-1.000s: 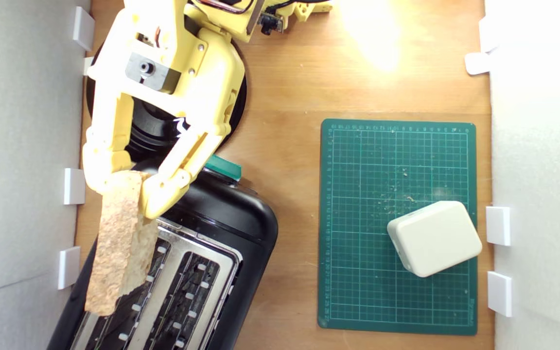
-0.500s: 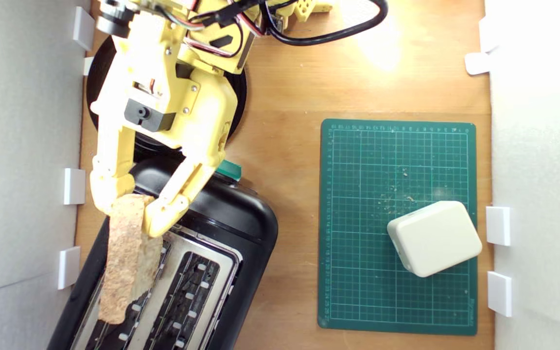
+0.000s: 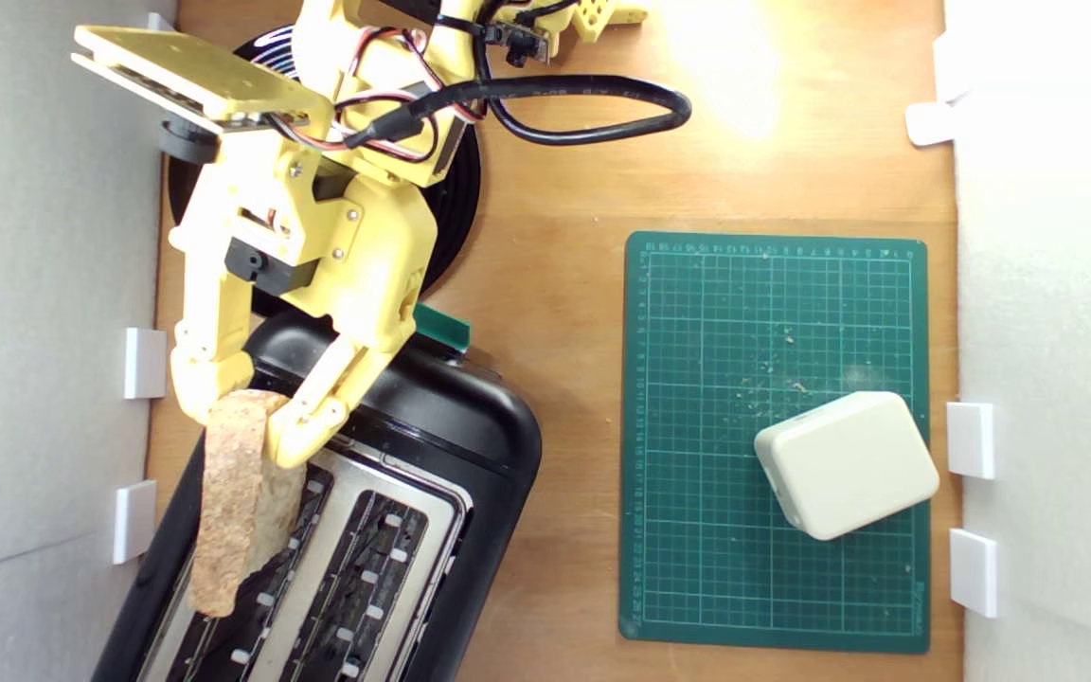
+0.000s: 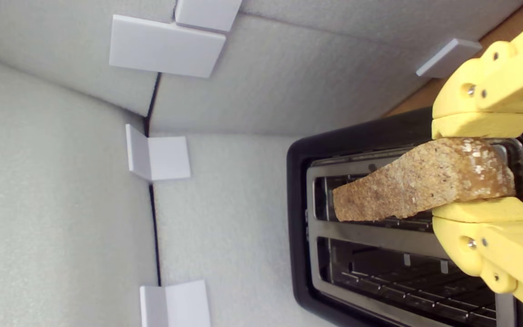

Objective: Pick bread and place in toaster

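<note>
Your pincer [image 3: 241, 428] is clamped on the bread [image 3: 238, 507], both yellow fingers [image 4: 481, 125] pressed flat against the crust end, and you can see it cleanly in the wrist view [image 4: 479, 168]. The slice [image 4: 418, 186] hangs edge-on over the toaster [image 3: 432, 445], lined up along the slot nearer the grey foam wall [image 3: 44, 379]; its free tip points toward 6 o'clock in the exterior view. Whether the lower edge is inside the slot cannot be told. The other slot [image 4: 402, 272] sits open beside it. The teal lever [image 3: 441, 327] pokes out at the toaster's 12 o'clock end, just by the black plate [image 3: 456, 204]. Off at 3 o'clock on the counter [image 3: 555, 142], the green cutting mat [image 3: 744, 313] carries a cream block [image 3: 847, 464] near its 4 o'clock corner, well apart from the toaster.
</note>
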{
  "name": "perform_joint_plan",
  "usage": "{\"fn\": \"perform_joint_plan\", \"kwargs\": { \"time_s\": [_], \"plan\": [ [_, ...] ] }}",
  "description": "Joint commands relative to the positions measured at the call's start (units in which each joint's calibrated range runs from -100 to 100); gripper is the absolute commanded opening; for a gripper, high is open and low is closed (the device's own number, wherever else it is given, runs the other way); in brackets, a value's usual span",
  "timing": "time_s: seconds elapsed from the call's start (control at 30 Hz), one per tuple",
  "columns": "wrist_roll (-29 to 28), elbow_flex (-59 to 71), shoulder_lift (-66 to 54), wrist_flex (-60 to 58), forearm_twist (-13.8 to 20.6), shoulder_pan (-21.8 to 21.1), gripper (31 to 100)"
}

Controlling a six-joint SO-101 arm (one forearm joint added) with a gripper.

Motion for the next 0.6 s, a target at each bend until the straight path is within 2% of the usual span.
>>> {"fn": "perform_joint_plan", "kwargs": {
  "time_s": [0.0,0.57],
  "plan": [
    [0.01,-5.11,-0.02,-0.15,0.53,0.61,58.3],
    [0.01,-9.55,6.63,-0.23,0.53,0.53,58.3]
  ]
}}
